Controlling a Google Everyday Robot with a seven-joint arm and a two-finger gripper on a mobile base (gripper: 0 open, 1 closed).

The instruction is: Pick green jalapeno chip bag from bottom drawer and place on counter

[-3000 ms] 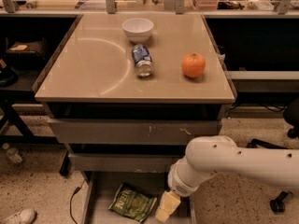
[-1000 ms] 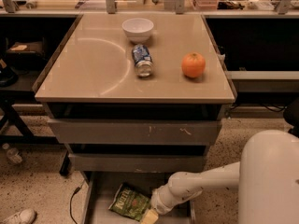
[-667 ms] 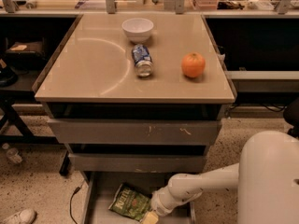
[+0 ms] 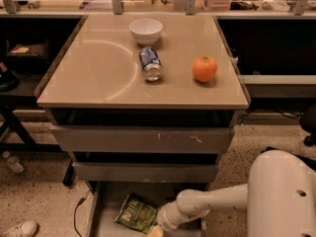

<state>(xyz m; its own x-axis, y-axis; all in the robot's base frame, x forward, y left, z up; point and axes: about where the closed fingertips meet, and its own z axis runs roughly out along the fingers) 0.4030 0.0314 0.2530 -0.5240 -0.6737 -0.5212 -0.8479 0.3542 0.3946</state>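
- Where the frame cuts off at the bottom, the gripper (image 4: 156, 230) sits low inside the open bottom drawer (image 4: 105, 218), at the right-hand corner of the green jalapeno chip bag (image 4: 137, 214). Only a pale yellowish tip of it shows, so I cannot tell whether it is open or closed, or whether it has hold of the bag.
- The white arm (image 4: 212, 201) reaches in from the right, its wrist pointing left and down towards the bag, with the large rounded white body of the robot (image 4: 281, 196) at the lower right.
- The bag lies flat on the drawer's grey floor, left of the gripper, tilted so its lettered face looks up.
- A white shoe (image 4: 19, 229) and a dark cable (image 4: 77, 212) lie on the speckled floor to the drawer's left.
- Above it, the middle drawer (image 4: 143, 172) and the top drawer (image 4: 143, 139) are both pulled out a little, the top one scratched on its front.
- The counter (image 4: 94, 68) caps the cabinet, with a curved arc mark on its left half.
- A blue-and-silver can (image 4: 150, 63) lies on its side near the counter's middle, with an orange (image 4: 204, 68) to its right and apart from it.
- A white bowl (image 4: 145, 31) stands just behind the can, near the back edge.
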